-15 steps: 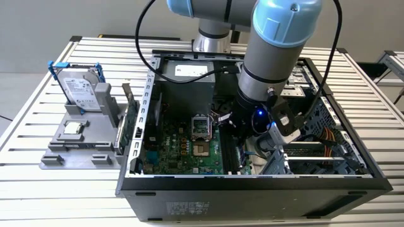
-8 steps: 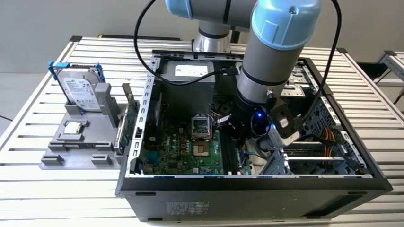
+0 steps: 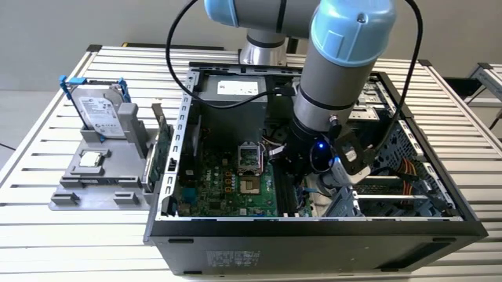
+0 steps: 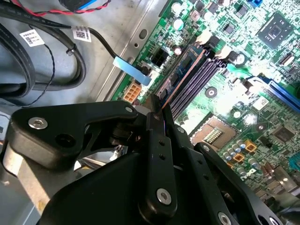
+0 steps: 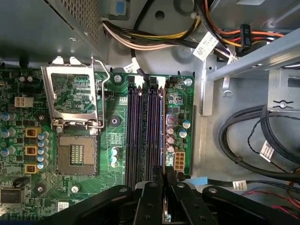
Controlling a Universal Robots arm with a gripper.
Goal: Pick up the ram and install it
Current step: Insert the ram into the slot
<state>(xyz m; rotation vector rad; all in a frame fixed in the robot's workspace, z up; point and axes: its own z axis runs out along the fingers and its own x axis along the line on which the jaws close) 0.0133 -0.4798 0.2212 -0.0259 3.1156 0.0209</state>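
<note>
Aluminium slats of the table (image 3: pixel 35 138). In the exterior view, at nine o'clock from the case (image 3: pixel 314 228), toward that view's left: grey fixture (image 3: pixel 94 179), with the drive (image 3: pixel 100 114) upright in its far end and a green card (image 3: pixel 162 150) on edge at its three o'clock side, close to the case wall. Next rightward, the open case with the motherboard (image 3: pixel 227 182) flat on its floor. At three o'clock from the board's middle, the arm (image 3: pixel 337 70) reaching down into the case, wrist low over the board's right part.

In both wrist views, black gripper (image 4: pixel 158 111) (image 5: pixel 165 172) pressed together on the ram (image 4: pixel 185 75) (image 5: pixel 163 126), pinching it near the middle. Ram seen edge-on as a thin strip, standing upright along the slots (image 5: pixel 133 136), at the slot on the outer side of the bank, next to the row of round capacitors (image 5: pixel 170 136). Whether fully seated or merely resting in the slot: cannot tell. Socket (image 5: pixel 75 154) open on the far side of the slots from the ram, its metal frame (image 5: pixel 72 93) flipped back. Black cables (image 5: pixel 243 140) on the bare case floor beyond the board's edge.
</note>
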